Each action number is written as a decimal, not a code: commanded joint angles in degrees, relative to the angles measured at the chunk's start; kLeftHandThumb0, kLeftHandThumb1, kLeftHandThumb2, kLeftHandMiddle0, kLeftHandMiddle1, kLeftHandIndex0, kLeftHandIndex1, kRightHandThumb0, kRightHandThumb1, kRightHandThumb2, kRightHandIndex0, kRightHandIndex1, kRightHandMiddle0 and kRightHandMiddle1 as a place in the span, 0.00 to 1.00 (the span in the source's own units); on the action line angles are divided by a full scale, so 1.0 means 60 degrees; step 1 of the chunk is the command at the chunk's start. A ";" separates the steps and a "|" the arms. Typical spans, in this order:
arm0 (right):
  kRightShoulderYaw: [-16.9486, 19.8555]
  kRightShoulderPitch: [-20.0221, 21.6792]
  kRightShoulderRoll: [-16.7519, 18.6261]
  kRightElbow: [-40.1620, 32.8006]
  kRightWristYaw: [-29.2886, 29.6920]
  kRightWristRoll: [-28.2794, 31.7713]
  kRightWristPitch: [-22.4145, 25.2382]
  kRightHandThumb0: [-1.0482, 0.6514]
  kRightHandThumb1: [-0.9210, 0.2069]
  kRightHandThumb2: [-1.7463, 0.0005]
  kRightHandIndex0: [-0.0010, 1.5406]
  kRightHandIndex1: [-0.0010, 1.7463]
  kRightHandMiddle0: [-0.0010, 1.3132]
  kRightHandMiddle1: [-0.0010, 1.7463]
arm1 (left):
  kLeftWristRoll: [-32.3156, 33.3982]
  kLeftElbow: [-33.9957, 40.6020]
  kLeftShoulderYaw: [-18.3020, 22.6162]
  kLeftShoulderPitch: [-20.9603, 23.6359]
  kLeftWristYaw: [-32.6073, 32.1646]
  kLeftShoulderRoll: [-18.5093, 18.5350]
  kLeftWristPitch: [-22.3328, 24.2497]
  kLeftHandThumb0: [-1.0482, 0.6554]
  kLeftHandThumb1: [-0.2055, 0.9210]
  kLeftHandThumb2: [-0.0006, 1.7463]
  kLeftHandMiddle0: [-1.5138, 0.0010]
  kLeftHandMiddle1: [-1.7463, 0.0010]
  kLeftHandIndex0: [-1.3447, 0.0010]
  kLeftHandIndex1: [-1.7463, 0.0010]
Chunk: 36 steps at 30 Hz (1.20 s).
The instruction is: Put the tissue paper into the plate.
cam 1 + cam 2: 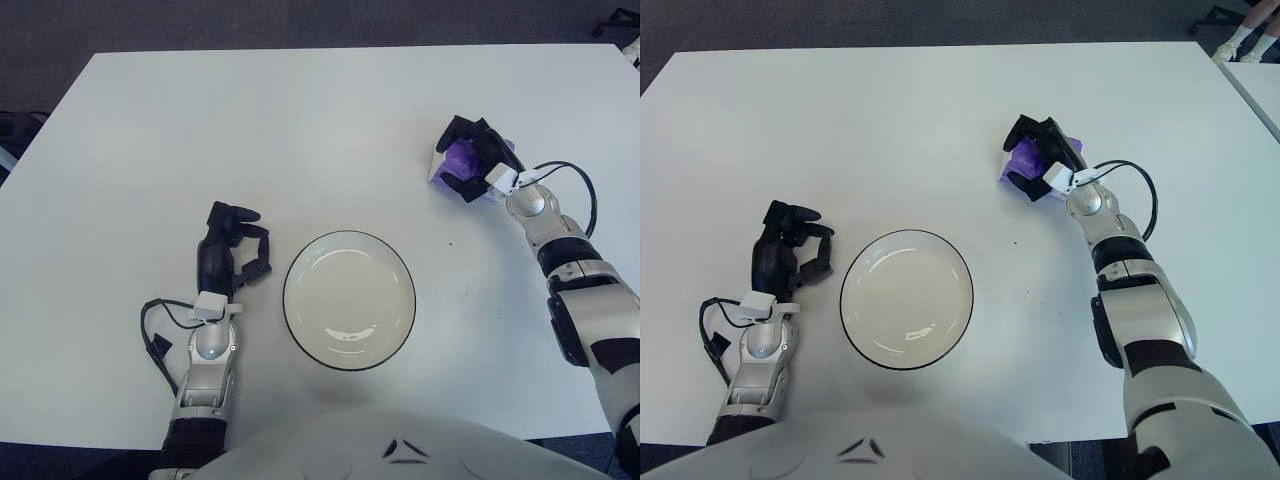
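A purple tissue pack lies on the white table at the right. My right hand is curled around it, black fingers over the top and below. The pack shows between those fingers in the right eye view too. A white plate with a dark rim sits near the table's front, left of and nearer than the pack. Just left of the plate, my left hand shows with its fingers curled and nothing in them.
A black cable loops by my left wrist. Another cable arcs over my right forearm. Dark carpet lies beyond the table's far edge.
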<state>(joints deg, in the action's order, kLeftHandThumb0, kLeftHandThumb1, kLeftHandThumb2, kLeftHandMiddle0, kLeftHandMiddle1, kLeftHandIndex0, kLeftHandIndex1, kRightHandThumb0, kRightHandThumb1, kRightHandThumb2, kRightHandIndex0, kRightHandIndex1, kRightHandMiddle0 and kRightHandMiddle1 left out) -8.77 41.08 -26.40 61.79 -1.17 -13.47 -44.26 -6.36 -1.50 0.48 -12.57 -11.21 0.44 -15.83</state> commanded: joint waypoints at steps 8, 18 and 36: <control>0.0690 -0.1297 0.0835 -0.0144 -0.1478 0.1370 -0.0452 0.61 0.83 0.05 0.60 0.92 0.48 1.00 | -0.0004 -0.0988 0.0025 -0.0759 0.0023 -0.0098 0.0163 0.61 0.60 0.59 0.58 0.18 0.76 0.00; 0.1851 -0.1447 0.1615 -0.1004 -0.3565 0.3808 -0.0295 0.62 0.85 0.03 0.59 0.94 0.49 1.00 | -0.0012 -0.0981 0.0069 -0.0704 -0.0056 -0.0154 0.0313 0.61 0.62 0.58 0.58 0.19 0.76 0.00; 0.3037 -0.1745 0.2536 -0.4288 -0.5916 0.6651 0.1368 0.62 0.89 0.01 0.62 0.93 0.52 1.00 | -0.0014 -0.1006 0.0064 -0.0696 -0.0017 -0.0179 0.0185 0.61 0.63 0.58 0.58 0.19 0.76 0.00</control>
<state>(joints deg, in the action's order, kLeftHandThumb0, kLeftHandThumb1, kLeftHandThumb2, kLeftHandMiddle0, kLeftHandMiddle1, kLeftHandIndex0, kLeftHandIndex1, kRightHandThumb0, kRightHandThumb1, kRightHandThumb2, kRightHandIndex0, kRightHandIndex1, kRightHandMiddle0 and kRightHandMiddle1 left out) 8.45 32.06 -11.84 39.81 -36.03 24.62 -37.69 -5.64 -1.51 1.08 -12.69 -11.13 0.01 -16.49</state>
